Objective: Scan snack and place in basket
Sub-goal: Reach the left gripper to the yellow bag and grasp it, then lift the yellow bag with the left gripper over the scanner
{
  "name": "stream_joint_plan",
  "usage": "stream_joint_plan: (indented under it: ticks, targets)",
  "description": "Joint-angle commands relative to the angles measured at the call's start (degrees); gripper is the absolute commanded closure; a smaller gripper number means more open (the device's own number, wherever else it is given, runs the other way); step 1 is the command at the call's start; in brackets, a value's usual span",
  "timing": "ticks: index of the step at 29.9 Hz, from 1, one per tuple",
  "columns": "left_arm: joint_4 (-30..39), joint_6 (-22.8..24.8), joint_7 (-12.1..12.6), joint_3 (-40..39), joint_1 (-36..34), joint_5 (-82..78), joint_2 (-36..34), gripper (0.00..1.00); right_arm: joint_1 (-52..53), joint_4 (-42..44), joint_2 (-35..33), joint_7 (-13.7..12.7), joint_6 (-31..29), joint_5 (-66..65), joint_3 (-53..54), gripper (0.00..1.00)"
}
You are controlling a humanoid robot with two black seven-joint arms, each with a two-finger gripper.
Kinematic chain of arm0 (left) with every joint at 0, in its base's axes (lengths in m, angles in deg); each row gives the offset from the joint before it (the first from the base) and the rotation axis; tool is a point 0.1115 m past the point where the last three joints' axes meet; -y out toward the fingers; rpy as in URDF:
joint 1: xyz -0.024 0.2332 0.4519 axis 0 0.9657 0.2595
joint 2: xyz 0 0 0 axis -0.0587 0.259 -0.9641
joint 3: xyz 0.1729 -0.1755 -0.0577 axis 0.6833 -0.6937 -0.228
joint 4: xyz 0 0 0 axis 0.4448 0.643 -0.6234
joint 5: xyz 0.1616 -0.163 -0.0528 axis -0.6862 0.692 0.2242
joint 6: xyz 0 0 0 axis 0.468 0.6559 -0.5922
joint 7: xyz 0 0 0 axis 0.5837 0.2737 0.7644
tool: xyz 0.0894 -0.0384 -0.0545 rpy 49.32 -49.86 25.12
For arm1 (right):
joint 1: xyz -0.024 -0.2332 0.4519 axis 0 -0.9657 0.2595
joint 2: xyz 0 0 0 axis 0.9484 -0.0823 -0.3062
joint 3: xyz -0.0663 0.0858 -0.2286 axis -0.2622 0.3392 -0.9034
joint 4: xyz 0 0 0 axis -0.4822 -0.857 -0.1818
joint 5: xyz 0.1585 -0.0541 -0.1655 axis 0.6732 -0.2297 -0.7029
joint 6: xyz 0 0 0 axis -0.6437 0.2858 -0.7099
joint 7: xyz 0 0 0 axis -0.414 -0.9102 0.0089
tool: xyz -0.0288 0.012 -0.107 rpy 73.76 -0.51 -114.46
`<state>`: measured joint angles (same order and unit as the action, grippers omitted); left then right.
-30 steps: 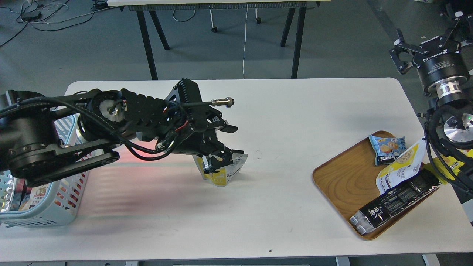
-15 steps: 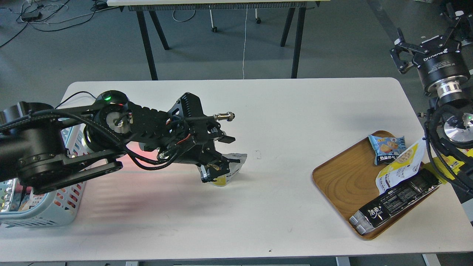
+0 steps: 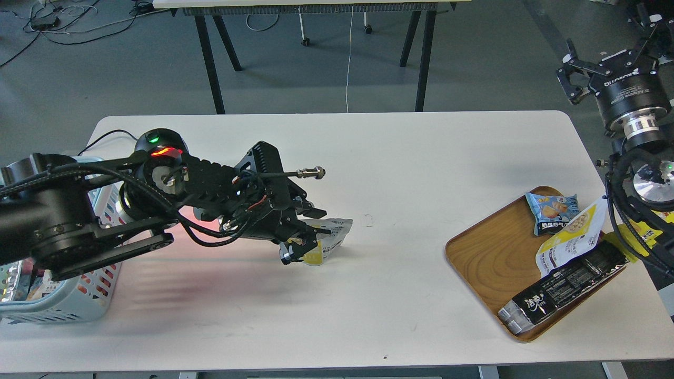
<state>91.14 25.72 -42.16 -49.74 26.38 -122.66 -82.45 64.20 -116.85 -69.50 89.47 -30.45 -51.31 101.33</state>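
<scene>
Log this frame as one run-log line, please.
left gripper: jaws shut on small yellow stand-up pouch | light blue slotted plastic basket: table's left end | right gripper: raised, open

Yellow-and-silver snack (image 3: 327, 243), light blue slotted basket (image 3: 79, 302), wood-grain tray (image 3: 487, 258).

Five snack packets are counted: one yellow pouch (image 3: 322, 243) mid-worktop and four at the tray (image 3: 487, 258). One wooden tray and one blue basket (image 3: 68, 300) are seen.
</scene>
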Motion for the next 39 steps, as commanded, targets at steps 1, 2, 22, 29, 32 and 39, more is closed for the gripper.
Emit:
stream_joint_plan:
  ticks: [1, 2, 22, 29, 32, 39]
  targets:
    - [-1.02, 0.00, -0.05, 0.04, 0.57, 0.01, 0.57, 0.65, -0.01, 0.00, 0.06, 0.00, 0.09, 0.04, 0.01, 0.01]
    - [-1.37, 0.00, -0.05, 0.04, 0.57, 0.01, 1.01, 0.65, -0.01, 0.00, 0.06, 0.00, 0.09, 0.04, 0.01, 0.01]
    - [-5.68, 0.00, -0.14, 0.12, 0.84, 0.01, 3.83, 0.97, -0.01, 0.00, -0.03, 0.00, 0.17, -0.05, -0.17, 0.01]
    - [-5.16, 0.00, -1.54, -0.23, 0.31, 0.01, 3.83, 1.00, 0.25, 0.00, -0.11, 0.00, 0.35, -0.05, -0.17, 0.01]
    - [-3.32, 0.00, -1.90, -1.01, 0.31, 0.01, 2.86, 1.00, 0.43, 0.00, -0.20, 0.00, 0.44, -0.05, -0.17, 0.01]
    - [1.87, 0.00, -5.40, -8.30, 0.66, 0.01, -5.39, 1.00, 0.87, -0.09, -2.05, 0.00, 0.44, 0.04, -0.17, 0.01]
